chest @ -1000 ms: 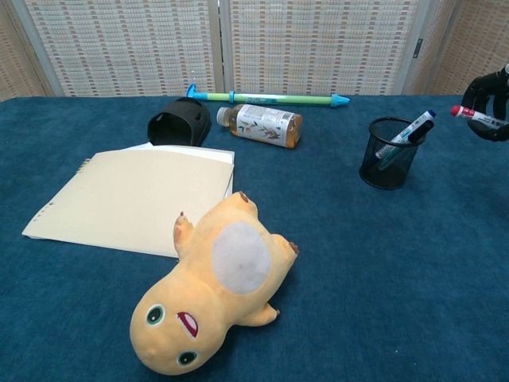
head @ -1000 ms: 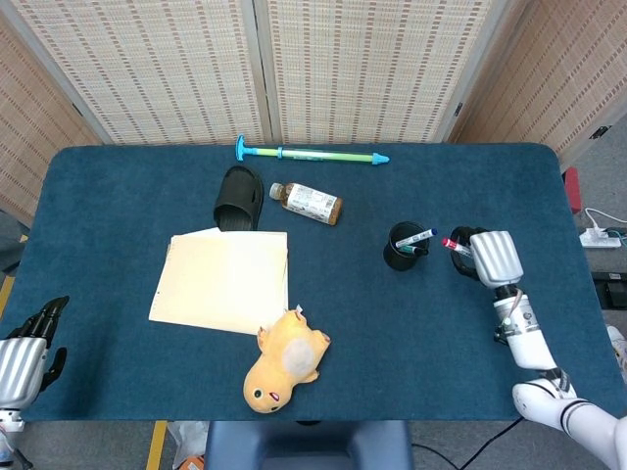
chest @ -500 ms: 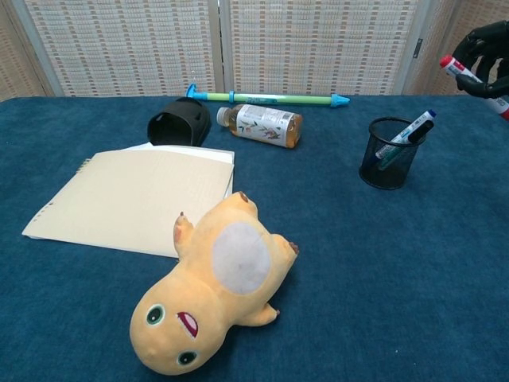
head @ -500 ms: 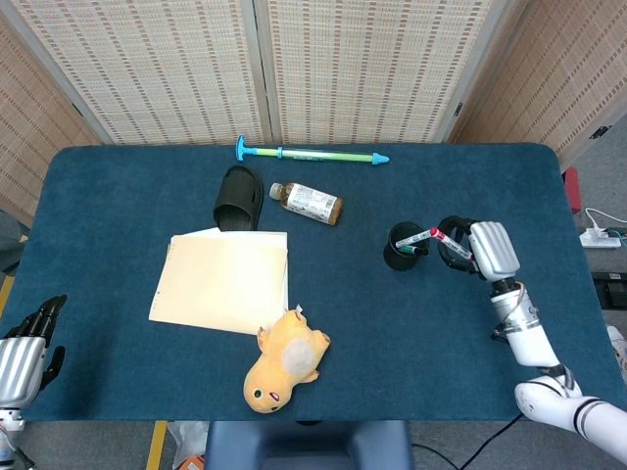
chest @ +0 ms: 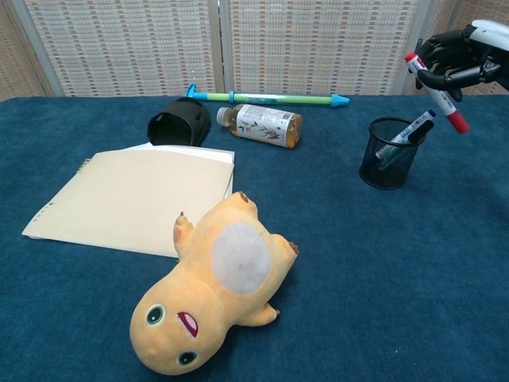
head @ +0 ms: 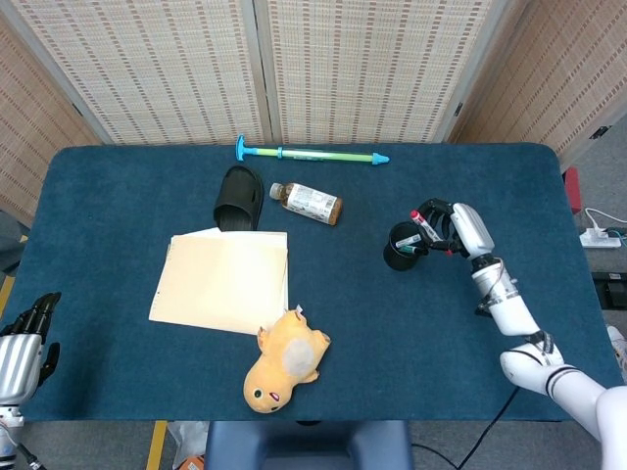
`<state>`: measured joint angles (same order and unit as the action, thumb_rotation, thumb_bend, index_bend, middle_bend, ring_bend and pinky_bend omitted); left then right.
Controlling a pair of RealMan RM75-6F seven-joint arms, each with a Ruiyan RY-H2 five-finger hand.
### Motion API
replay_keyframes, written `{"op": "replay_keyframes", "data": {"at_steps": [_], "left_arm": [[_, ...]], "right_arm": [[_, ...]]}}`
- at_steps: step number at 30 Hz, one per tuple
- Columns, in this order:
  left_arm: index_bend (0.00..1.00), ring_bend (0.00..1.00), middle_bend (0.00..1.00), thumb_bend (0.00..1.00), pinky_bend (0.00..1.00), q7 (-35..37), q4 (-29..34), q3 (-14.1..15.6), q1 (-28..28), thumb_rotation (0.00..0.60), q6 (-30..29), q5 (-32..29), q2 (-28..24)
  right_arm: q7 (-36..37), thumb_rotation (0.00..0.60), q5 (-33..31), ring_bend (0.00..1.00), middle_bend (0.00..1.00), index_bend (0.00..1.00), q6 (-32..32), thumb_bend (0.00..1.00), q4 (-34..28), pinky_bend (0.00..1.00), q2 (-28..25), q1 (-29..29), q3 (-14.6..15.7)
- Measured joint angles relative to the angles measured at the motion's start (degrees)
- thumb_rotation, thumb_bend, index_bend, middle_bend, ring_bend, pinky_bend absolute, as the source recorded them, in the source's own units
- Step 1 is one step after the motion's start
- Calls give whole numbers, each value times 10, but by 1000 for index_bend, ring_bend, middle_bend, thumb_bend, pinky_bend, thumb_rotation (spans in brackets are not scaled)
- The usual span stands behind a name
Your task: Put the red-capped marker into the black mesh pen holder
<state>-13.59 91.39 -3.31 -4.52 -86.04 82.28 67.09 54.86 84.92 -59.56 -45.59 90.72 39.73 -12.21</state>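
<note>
Right hand (chest: 465,57) has carried red-capped marker (chest: 435,92) inward from right edge of table (head: 118,196); marker now above and just right of black mesh pen holder (chest: 389,154), tilted, held in air. Fingers clamped round marker barrel. Judgement: transport nearly done; remaining job is to line up over rim and lower in.

Chest view shows marker clear above holder and blue-capped pen (chest: 407,135) already inside; head view overlaps marker with holder. Left hand (head: 22,345), head view only, at near-left corner: fingers loosely curled, holding nothing.
</note>
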Motion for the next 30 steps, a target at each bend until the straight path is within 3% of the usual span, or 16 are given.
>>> {"op": "replay_keyframes", "data": {"at_steps": [8,14,20,30], "left_arm": [[86,229,100,430,461,-1,-1,-2,-5,600,16,-13,0],[92,229,100,430,461,3,1,-3,-4,600,15,-16,-3],[92,229,100,430,461,5,2,-2,-3,600,14,-14,-4],[92,229,100,429,461,2,1,-2,-5,600,19,-17,-2]], "right_arm": [[119,600,27,580,606,802,16,553,152,732,74,44,24],[165,600,42,572,606,801,20,553,218,732,117,56,50],[175,600,47,560,606,800,22,553,249,732,133,55,68],[177,600,35,560,606,797,26,553,255,732,131,67,64]]}}
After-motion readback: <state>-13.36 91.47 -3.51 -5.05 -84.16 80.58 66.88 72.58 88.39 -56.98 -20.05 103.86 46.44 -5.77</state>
